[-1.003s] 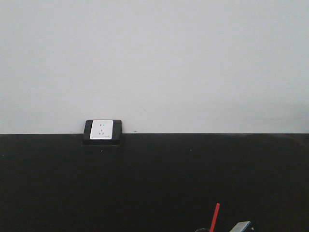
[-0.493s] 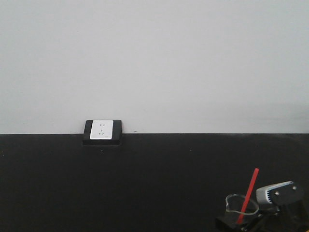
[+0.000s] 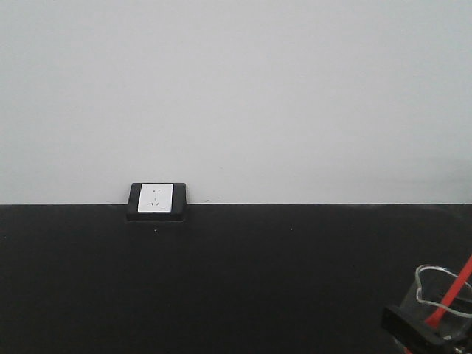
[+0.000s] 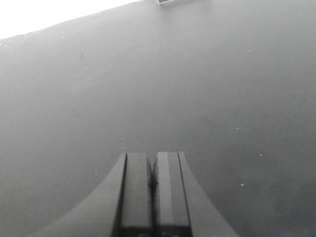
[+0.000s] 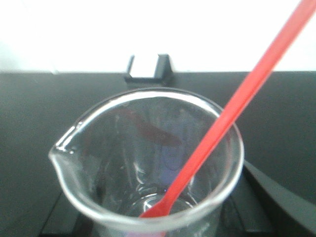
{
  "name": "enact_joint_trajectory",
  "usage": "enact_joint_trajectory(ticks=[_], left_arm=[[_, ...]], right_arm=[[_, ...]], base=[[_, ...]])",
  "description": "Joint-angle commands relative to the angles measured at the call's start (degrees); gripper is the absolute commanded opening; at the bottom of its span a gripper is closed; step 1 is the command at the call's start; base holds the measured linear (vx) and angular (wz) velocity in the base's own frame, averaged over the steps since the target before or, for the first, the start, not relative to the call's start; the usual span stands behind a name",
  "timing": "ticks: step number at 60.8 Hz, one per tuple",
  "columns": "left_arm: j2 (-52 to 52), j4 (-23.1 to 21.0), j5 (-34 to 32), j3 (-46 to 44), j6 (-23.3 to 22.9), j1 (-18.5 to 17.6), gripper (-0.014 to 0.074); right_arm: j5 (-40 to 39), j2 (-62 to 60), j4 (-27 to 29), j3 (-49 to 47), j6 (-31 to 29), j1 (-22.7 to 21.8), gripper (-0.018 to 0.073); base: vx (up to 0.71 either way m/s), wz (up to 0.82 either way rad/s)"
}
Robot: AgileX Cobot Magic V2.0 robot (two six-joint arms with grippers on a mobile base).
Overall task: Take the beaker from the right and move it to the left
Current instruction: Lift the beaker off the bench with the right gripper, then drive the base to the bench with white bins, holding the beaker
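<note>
Right claw: the right claw (image 3: 411, 323) is closed on the beaker (image 5: 148, 158). Black fingers are seen low on either side of the glass. The pads are hidden behind it, so the grip is probably on the lower wall.
Left claw: the left claw (image 4: 153, 170) is closed to a thin seam. Nothing is held, and it is poised over the black table (image 3: 236, 280).
Beaker: it is held up in the lower right corner of the front view, with its rim cut by the frame edge.
Red rod: the red rod (image 5: 232, 108) is leaned on the rim, with its foot at the beaker's bottom.
Surroundings: a white socket (image 3: 156, 198) is set against the wall (image 3: 236, 96), well apart from the beaker.
Change: half a second earlier the beaker was lower and further left. A second earlier only the rod's upper part, a sliver of the beaker's rim and a bit of the claw were shown.
</note>
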Motion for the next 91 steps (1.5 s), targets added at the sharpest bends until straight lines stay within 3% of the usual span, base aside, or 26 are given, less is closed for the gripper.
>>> enact_joint_trajectory(ticks=[1, 20, 91], left_arm=[[-0.4, 0.0, -4.4, 1.1, -0.1, -0.4, -0.0006], [-0.4, 0.0, -4.4, 1.1, -0.1, -0.4, -0.0006], [-0.4, 0.0, -4.4, 1.1, -0.1, -0.4, -0.0006]], right_arm=[[0.1, -3.8, -2.8, -1.6, 2.8, -0.3, -0.0003], [0.3, -9.7, -2.8, -1.6, 2.6, -0.3, -0.0003], [0.3, -9.7, -2.8, -1.6, 2.6, -0.3, -0.0003]], base=[[0.0, 0.0], [0.0, 0.0], [-0.05, 0.0]])
